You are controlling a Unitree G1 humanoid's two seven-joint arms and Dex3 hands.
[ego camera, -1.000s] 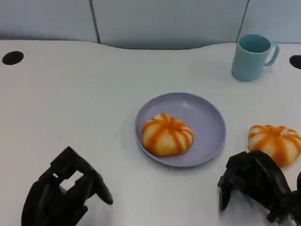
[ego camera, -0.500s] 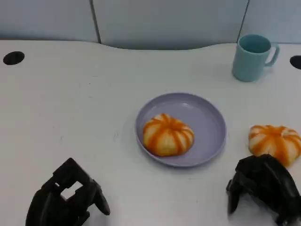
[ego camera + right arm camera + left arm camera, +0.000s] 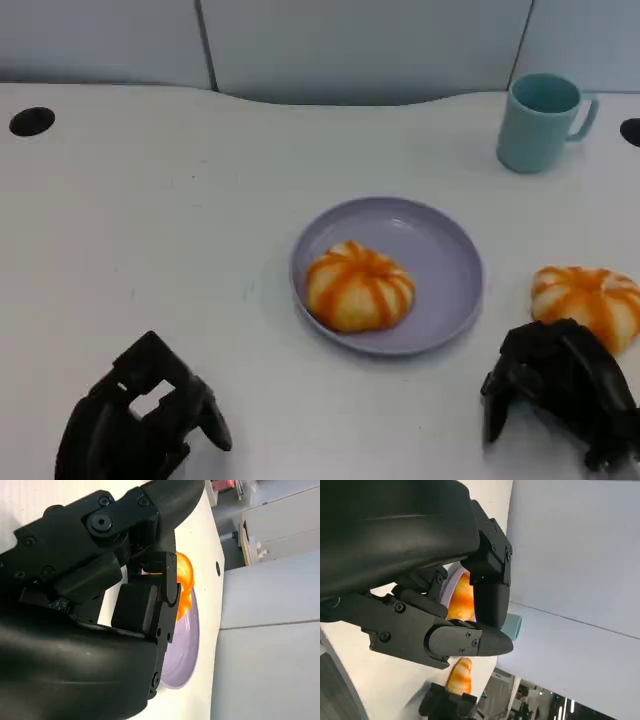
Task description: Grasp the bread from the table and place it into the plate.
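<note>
Looking down at the white table (image 3: 150, 230), we see two orange-striped buns: one bread already in the plate (image 3: 359, 287), sitting left of the middle of the lavender plate (image 3: 440, 255), and a second bread on the table (image 3: 588, 303) near the right edge, just beside the plate's right rim but apart from it. A teal mug (image 3: 541, 122) stands toward the far right corner, well away from both.

Our right hand (image 3: 560, 390) hovers at the near right edge, directly in front of the loose bun, with its fingers curled downward and nothing in them; we judge it loosely open, not touching the bread. Our left hand (image 3: 140, 420) hovers at the near left edge, fingers bent inward and holding nothing.

We judge the bun to be light and soft, with a rounded, domed top that will dent under a hard squeeze and could crumble or tear along its ridges. We would take it from above across its widest part, fingers on the far side and thumb on the near side, low on the flanks where it is fullest, pressing only enough to lift. Its smooth glazed crust may slip, so a wide, gentle wrap seems safer than a fingertip pinch
</note>
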